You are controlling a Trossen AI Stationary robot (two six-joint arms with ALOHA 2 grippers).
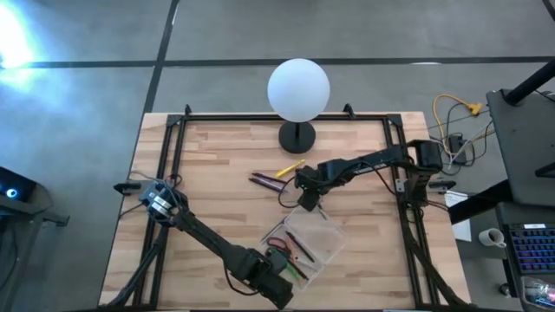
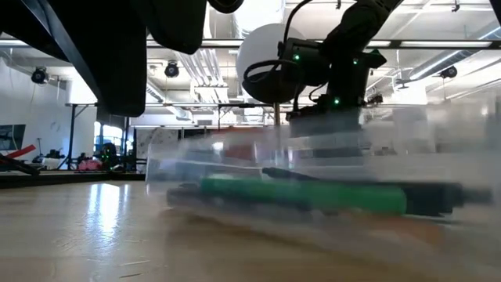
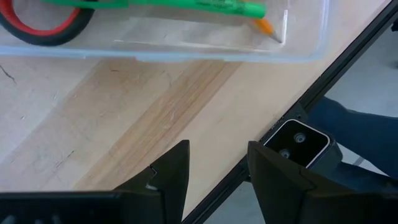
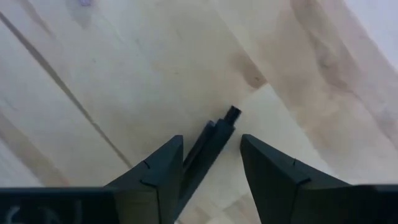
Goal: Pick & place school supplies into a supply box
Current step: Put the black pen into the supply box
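The clear supply box [image 1: 328,232] lies on the wooden table near its front edge. It holds a green marker [image 3: 186,6], red-handled scissors [image 3: 37,28] and an orange-tipped pencil [image 3: 266,26]. Dark pens [image 1: 263,180] and a yellow pencil [image 1: 290,167] lie on the table farther back. My right gripper [image 4: 211,163] points down just behind the box, open, with a dark pen [image 4: 219,132] between its fingers on the table. My left gripper [image 3: 217,171] hangs open over bare wood by the box's near side. My right gripper comes from above with its open fingers on either side of the dark pen's shaft [image 4: 208,146], which runs along the gap close to one finger [image 4: 163,165]. Whether that finger touches the pen I cannot tell. The pen lies on the table.
A white globe lamp [image 1: 298,87] on a black base stands at the table's far edge. A black frame rail [image 3: 348,56] runs along the table's near edge beside my left gripper. Bare wood lies to the left of the box.
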